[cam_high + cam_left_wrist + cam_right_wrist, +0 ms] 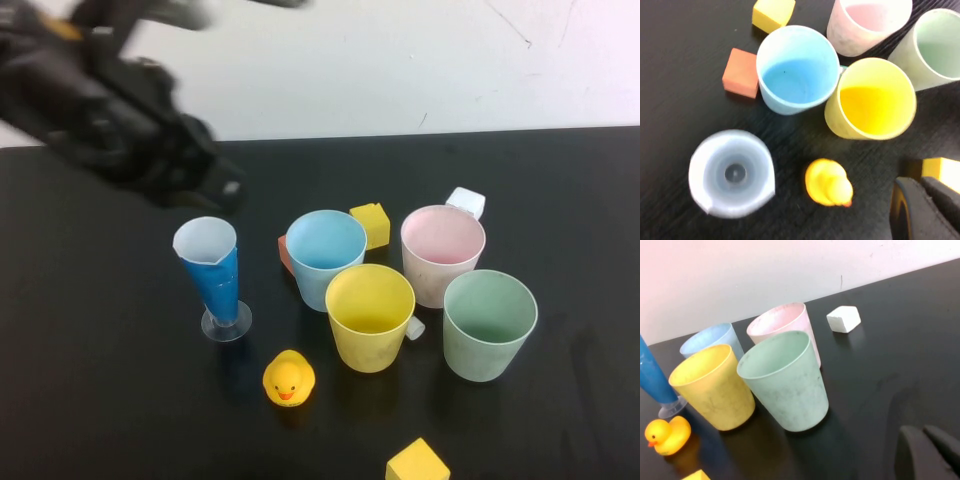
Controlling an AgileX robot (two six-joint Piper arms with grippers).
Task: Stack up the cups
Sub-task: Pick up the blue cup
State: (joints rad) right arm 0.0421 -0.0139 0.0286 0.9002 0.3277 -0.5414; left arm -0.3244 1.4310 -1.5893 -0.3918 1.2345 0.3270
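Four cups stand upright and close together on the black table: light blue, yellow, pink and green. None is inside another. My left gripper hovers raised at the back left, above and behind the tall blue glass, its fingers together and empty. The left wrist view looks down on the blue cup, yellow cup, pink cup and green cup, with the left gripper at the edge. My right gripper is shut and empty, low, to the right of the green cup.
A tall blue cone glass stands left of the cups. A rubber duck sits in front of it. Yellow cubes lie behind the blue cup and at the front edge. There is also an orange block and a white cube.
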